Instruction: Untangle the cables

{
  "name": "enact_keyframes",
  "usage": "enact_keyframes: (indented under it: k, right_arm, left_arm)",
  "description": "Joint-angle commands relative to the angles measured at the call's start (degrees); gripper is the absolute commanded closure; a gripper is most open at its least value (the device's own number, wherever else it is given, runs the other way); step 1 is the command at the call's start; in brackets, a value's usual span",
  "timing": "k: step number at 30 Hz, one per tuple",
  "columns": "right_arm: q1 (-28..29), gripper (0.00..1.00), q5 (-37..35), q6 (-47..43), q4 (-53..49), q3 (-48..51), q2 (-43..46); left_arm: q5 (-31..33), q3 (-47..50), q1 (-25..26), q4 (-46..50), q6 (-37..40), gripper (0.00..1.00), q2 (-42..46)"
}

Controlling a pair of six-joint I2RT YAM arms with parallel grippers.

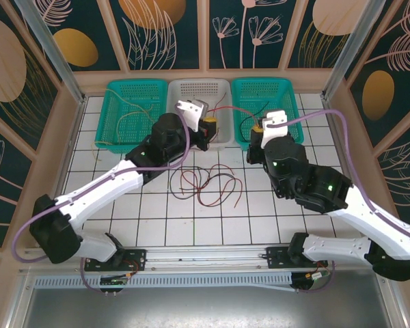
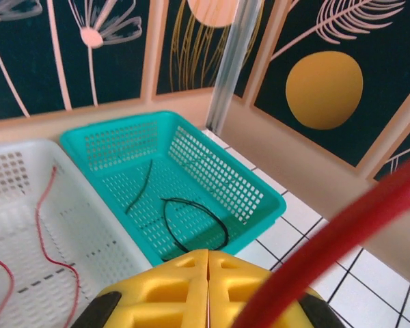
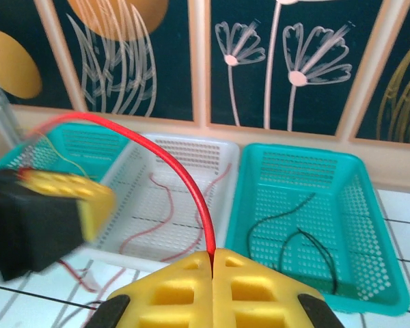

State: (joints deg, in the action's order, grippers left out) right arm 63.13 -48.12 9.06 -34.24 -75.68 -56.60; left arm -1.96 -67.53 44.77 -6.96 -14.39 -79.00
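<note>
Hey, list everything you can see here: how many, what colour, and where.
Teal baskets: two, far edge, left teal basket and right teal basket.
White basket: one, between them.
Yellow cable: one, in the left teal basket.
Red strands: at least two, in the white basket.
Black cable: black, in the right teal basket, count unclear.
Tangle: red and black cables, mid-table.
Held red cable: one, arching up from the right gripper.
Table: one, white tiled.
Left arm, right arm: white and black.
Left gripper: yellow fingers, shut.
Right gripper: yellow fingers, shut on the held red cable.
</note>
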Motion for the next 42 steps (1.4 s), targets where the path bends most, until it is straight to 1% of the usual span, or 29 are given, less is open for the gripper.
enact_keyframes:
  k: [1,5,8,9,10,12,14,15,16,18,19,24,27,29,33,36,37,38,40,41,42]
  right_arm:
    - [0.27,1.00,-6.81,-0.47,-0.08,3.37,0.16]
    - [-1.03,1.00,-7.93,1.07,0.05,6.77,0.46]
    - [-3.59,0.99,-7.63,2.79,-0.14,8.55,0.87]
    - [-4.88,0.91,-7.65,3.77,-0.95,8.70,0.86]
    - [-6.47,0.81,-7.53,4.80,-1.53,8.86,0.87]
    - [-9.53,0.65,-6.67,6.23,-2.38,8.97,1.49]
    - [-12.41,0.53,-5.17,7.61,-2.92,8.89,2.47]
    - [-13.53,0.44,-4.26,8.06,-3.02,8.80,3.15]
    - [-14.30,0.38,-3.11,8.28,-2.96,8.64,3.74]
    - [-15.02,0.36,-1.63,8.56,-2.76,8.38,4.68]
    - [-15.22,0.36,-0.87,8.68,-2.81,8.16,4.82]
    - [-15.32,0.38,1.80,10.37,-3.72,6.88,3.13]
    - [-15.26,0.39,4.73,11.93,-3.19,6.60,2.32]
    - [-15.23,0.40,6.52,13.09,-2.78,6.85,2.02]
    - [-15.23,0.40,8.58,14.79,-2.24,8.40,2.21]
    - [-15.23,0.40,9.35,15.65,-2.58,9.53,2.10]
    - [-15.23,0.40,9.63,15.84,-2.74,9.81,2.00]
    - [-15.23,0.40,9.83,16.14,-2.85,10.02,1.98]
    - [-15.23,0.40,10.87,16.58,-2.51,10.99,1.97]
    - [-15.23,0.40,11.10,16.65,-2.34,11.44,1.97]
    - [-15.23,0.40,11.37,16.78,-2.24,11.84,1.84]
  left_arm:
    - [3.48,-2.04,0.04,5.66,4.94,1.00,3.58]
    - [3.74,-3.15,0.05,9.64,6.82,1.00,6.47]
    - [3.79,-4.17,0.05,12.51,7.44,1.00,7.45]
    - [4.01,-4.44,0.04,13.49,7.54,1.00,7.68]
    - [4.72,-4.67,0.05,14.38,7.68,1.00,7.72]
    - [6.81,-4.98,-0.18,15.91,7.49,1.00,7.76]
    - [9.46,-5.62,-0.86,17.59,6.04,1.00,7.36]
    - [11.31,-6.81,-1.44,19.27,4.57,1.00,6.64]
    - [12.80,-8.65,-2.17,21.48,3.00,1.00,5.52]
    - [16.08,-12.23,-3.33,25.20,-0.21,1.00,3.07]
    - [16.70,-13.90,-3.91,26.62,-1.54,1.00,1.93]
    - [15.48,-25.51,-5.82,30.84,-6.43,1.00,-5.93]
    - [14.82,-34.40,-7.14,33.15,-8.85,1.00,-13.18]
    - [14.40,-41.01,-9.07,34.99,-11.79,1.00,-18.46]
    - [7.45,-55.61,-13.24,38.18,-19.15,1.00,-31.16]
    - [4.23,-66.80,-15.33,40.98,-24.12,1.00,-40.71]
    - [4.07,-70.59,-15.97,42.47,-25.70,1.00,-43.97]
    - [4.11,-73.13,-16.54,43.22,-27.08,1.00,-46.36]
    - [2.32,-75.06,-17.83,41.54,-29.77,1.00,-50.16]
    - [2.02,-75.16,-18.12,40.94,-30.99,0.94,-51.13]
    - [1.81,-75.06,-18.47,40.28,-32.12,0.78,-52.12]
